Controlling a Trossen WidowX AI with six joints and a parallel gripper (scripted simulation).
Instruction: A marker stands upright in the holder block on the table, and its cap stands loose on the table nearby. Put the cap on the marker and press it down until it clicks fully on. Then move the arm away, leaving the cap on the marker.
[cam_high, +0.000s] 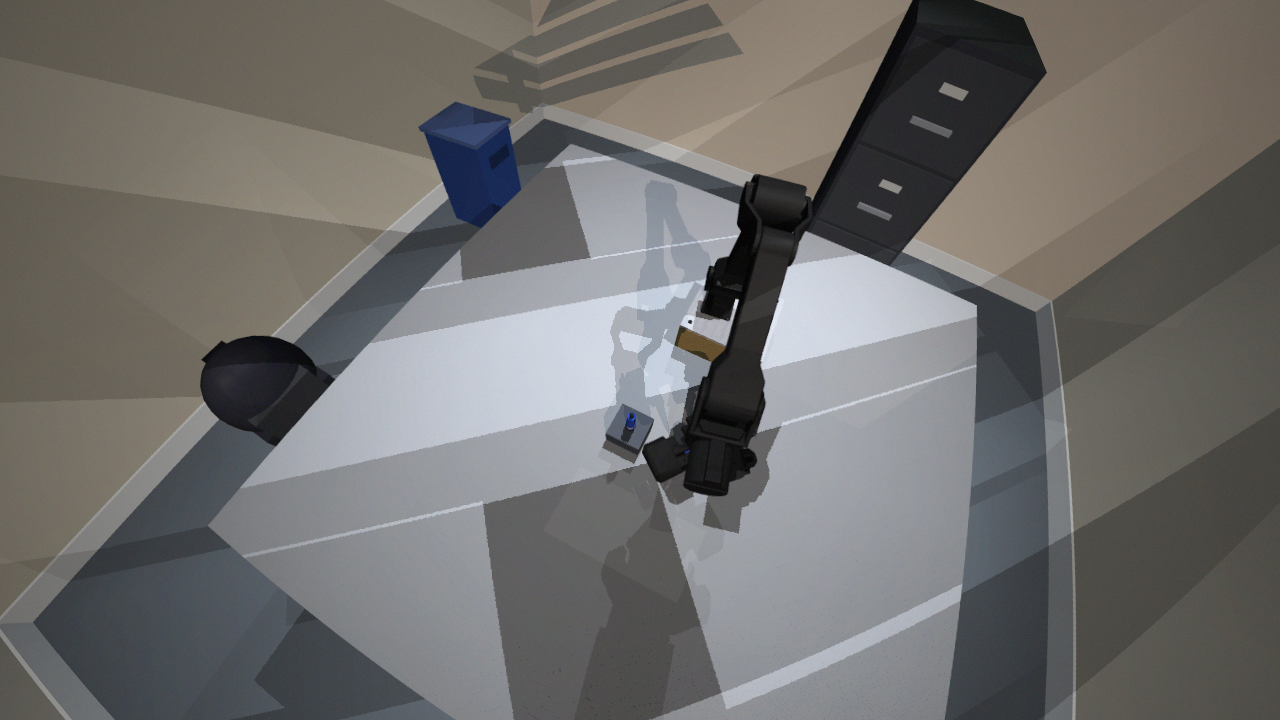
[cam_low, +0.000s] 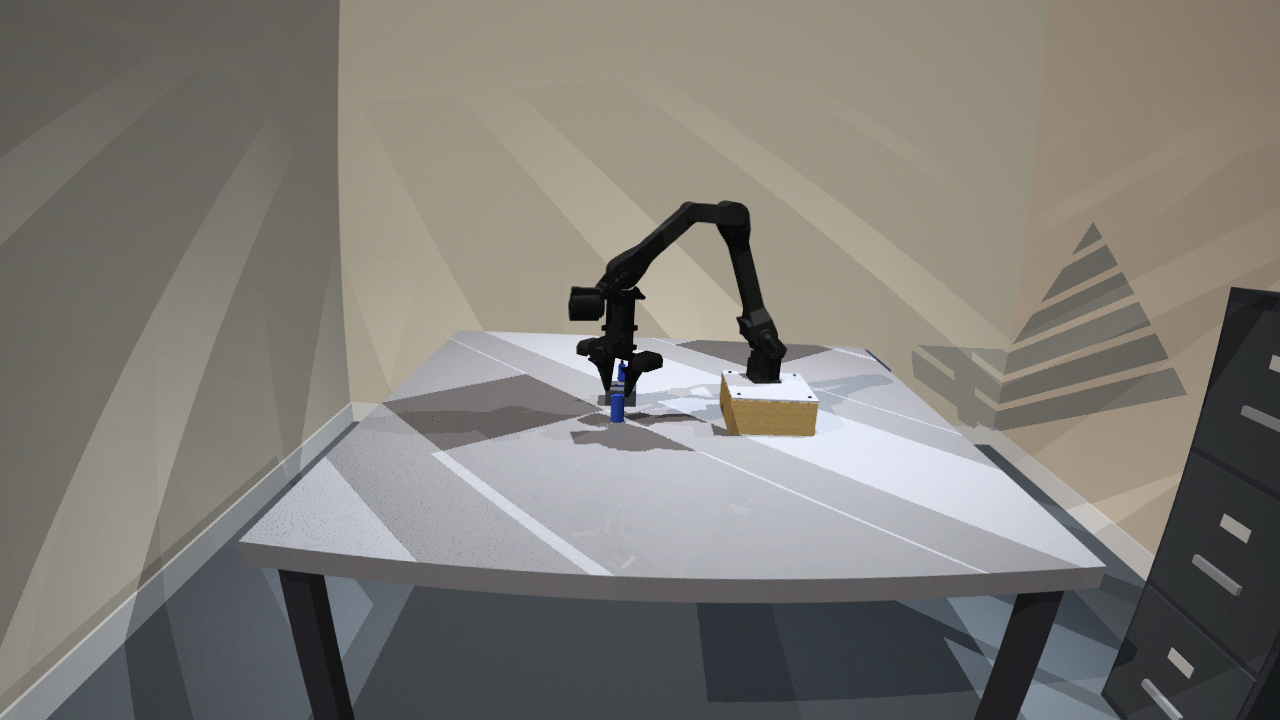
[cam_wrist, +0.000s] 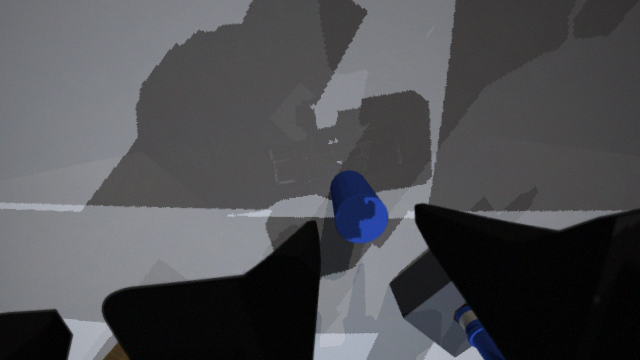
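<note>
The blue cap (cam_low: 617, 410) (cam_wrist: 349, 189) stands upright on the table, closed end up. My gripper (cam_low: 619, 391) (cam_wrist: 365, 221) is open and points down, with its fingertips on either side of the cap's top in the wrist view and close to its top in the exterior view. Nothing is held. The blue marker (cam_high: 630, 420) (cam_low: 622, 371) (cam_wrist: 479, 341) stands upright in the grey holder block (cam_high: 617, 433) (cam_wrist: 434, 311), to one side of the cap. The right finger partly hides the marker in the wrist view. The arm hides nearly all of the cap in the top view.
The arm rises from a wooden base box (cam_high: 699, 343) (cam_low: 775, 418) with a white top. The holder block stands close to the gripper. A blue bin (cam_high: 472, 170), a dark filing cabinet (cam_high: 930, 98) (cam_low: 1230, 483) and a dark rounded object (cam_high: 255, 380) stand beyond the table's edges.
</note>
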